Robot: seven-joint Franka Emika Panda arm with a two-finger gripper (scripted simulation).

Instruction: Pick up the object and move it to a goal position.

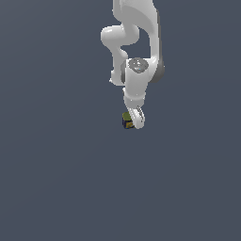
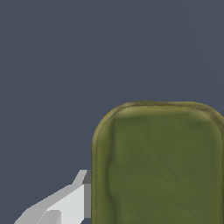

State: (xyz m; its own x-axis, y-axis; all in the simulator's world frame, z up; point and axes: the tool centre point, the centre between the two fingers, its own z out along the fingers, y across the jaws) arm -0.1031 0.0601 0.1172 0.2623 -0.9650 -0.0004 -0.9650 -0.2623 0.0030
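A white robot arm (image 1: 134,56) was pictured reaching down from the top centre of the exterior view over a plain slate-grey worktop (image 1: 56,179), its fingers (image 1: 138,123) brought down at the small olive-green and yellow block (image 1: 126,120), seen just above the middle of the frame and partly hidden behind them. In the wrist view, the block (image 2: 159,166) was shown filling the lower right of the picture, with one white finger (image 2: 65,203) seen right beside its edge. Whether the block was gripped could not be told.
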